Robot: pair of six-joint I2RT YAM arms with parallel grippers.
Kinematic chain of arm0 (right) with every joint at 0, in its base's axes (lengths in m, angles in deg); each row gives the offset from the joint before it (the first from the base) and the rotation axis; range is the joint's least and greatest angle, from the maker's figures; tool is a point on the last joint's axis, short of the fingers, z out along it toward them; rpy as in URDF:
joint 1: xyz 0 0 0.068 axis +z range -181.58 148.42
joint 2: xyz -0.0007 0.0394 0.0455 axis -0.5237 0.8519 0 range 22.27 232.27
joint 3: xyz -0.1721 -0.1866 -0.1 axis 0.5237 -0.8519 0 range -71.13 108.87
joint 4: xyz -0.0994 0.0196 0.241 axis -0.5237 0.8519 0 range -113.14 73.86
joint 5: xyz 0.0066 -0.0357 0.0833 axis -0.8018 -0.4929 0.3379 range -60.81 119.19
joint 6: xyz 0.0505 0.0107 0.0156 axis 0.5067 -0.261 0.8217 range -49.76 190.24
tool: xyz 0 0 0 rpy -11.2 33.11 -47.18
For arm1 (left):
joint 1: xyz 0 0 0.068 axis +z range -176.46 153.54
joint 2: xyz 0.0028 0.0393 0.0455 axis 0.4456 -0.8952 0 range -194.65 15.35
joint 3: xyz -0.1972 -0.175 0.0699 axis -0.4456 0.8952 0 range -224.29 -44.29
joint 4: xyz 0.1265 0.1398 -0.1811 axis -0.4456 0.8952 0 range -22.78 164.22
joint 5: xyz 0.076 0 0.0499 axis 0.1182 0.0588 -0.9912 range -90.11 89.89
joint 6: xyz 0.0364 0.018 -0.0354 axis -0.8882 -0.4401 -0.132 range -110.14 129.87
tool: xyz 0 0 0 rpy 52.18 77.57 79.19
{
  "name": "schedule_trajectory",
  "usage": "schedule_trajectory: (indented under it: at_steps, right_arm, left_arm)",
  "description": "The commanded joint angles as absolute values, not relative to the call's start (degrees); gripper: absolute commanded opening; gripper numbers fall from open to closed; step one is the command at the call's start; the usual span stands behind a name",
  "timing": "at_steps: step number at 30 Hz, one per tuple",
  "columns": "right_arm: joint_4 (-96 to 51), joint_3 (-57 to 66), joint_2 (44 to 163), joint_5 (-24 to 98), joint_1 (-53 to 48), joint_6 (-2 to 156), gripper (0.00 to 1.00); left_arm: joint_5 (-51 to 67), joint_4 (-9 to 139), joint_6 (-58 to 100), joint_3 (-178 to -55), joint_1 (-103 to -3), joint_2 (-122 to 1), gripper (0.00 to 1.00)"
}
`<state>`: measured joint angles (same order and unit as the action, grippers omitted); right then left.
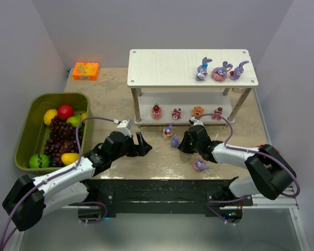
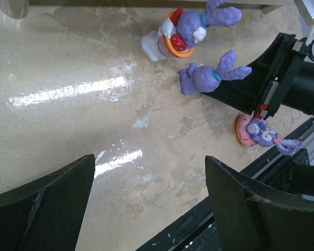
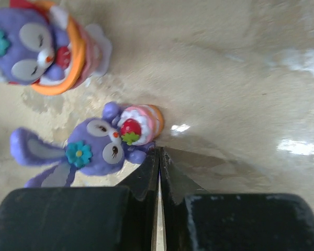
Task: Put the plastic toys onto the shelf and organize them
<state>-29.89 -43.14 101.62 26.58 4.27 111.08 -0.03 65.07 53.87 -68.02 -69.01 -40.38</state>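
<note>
A: We list three top-board bunnies [image 1: 220, 69] on the shelf [image 1: 167, 68], four cake figures [image 1: 187, 112] on its lower board, and three more bunnies loose on the table [image 1: 110, 99].
B: Hands?
A: The right gripper [image 3: 158, 157] is pressed together and empty, just beside the cake-holding bunny [image 3: 94, 149]. The left gripper [image 2: 149, 172] is spread and empty.
B: Hazard?
A: We judge closed fingers would shove that bunny into the ringed bunny [image 3: 42, 47], not grip it.

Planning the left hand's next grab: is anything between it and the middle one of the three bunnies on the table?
Nothing visible does: only bare table lies between the open left hand and that middle bunny. The shut right hand sits beside the bunny on its far side and may crowd the grab.
</note>
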Motion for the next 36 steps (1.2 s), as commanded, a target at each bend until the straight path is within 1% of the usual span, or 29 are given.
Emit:
schedule_trajectory:
  at_steps: [1,5,9,13,17,21,28,34,36]
  right_arm:
    - [-34.04,-44.06,102.25,29.37,6.29,110.31,0.05]
    - [-30.1,-43.44,99.97,25.77,6.91,111.28,0.05]
    - [-19.48,-41.43,94.79,16.73,6.83,112.86,0.04]
    - [-17.69,-39.67,92.23,13.63,6.82,111.2,0.04]
    - [-20.06,-37.21,94.77,12.76,6.82,108.65,0.04]
    - [-22.7,-33.0,101.61,13.01,6.82,105.93,0.04]
    - [-27.71,-29.03,109.0,12.22,6.82,102.23,0.02]
    - [-29.3,-29.9,110.77,17.23,6.82,102.4,0.02]
    - [-26.94,-30.7,110.68,18.02,6.82,104.32,0.02]
  left_arm:
    - [-2.92,61.77,55.39,-67.23,-69.53,-40.64,0.89]
    - [-3.45,62.83,55.83,-66.97,-69.53,-40.29,0.89]
    - [-4.06,63.88,56.1,-66.61,-69.62,-39.67,0.89]
    - [-4.41,64.06,56.27,-66.0,-69.53,-39.15,0.89]
    - [-4.15,64.41,56.45,-65.74,-69.62,-39.06,0.89]
    - [-3.8,64.76,56.45,-65.47,-69.53,-38.79,0.89]
    - [-2.4,65.12,55.83,-65.03,-69.7,-38.35,0.91]
    - [-2.92,65.73,55.83,-64.59,-69.62,-38.0,0.93]
    - [-2.92,65.64,55.83,-64.5,-69.71,-37.91,0.93]
